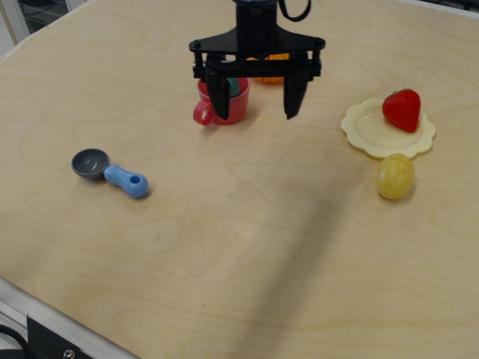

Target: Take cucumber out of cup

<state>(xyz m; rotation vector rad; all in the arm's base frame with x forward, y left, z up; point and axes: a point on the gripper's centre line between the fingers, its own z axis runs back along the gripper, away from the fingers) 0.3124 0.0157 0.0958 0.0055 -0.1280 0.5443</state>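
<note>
Cucumber [236, 87] sits inside the cup [233, 108], w/ only a bit of its teal-green top showing between the gripper's left finger and the cup's far rim; rest is hidden by that finger and the cup wall. Cup is red, upright on the table [239, 247], far centre-left, w/ its pinkish loop handle [200, 114] pointing left.

Gripper [256, 112] hangs over that spot, black, fingers spread wide apart, nothing between them. Left fingertip [221, 111] overlaps the cup in this view, approx. over its left half; can't tell if it touches the rim or is above it. Right fingertip [291, 108] is clear of the cup, to its right, over bare wood. Just behind the gripper body an orange toy [269, 75] peeks out, mostly hidden.

Right side: pale yellow scalloped plate [367, 129] w/ a strawberry [403, 109] on its far-right part. Yellow lemon-like toy [394, 176] lies just near of the plate edge, off it. Plate is well apart from the cup.

Left side: grey scoop [90, 164] w/ blue handle [126, 182], well apart from the cup, nearer and left.

Open room: whole near half of the table is bare wood, also the strip between cup and plate. Table's near-left edge runs diagonally at the bottom-left corner, w/ a dark frame [45, 340] below it.
</note>
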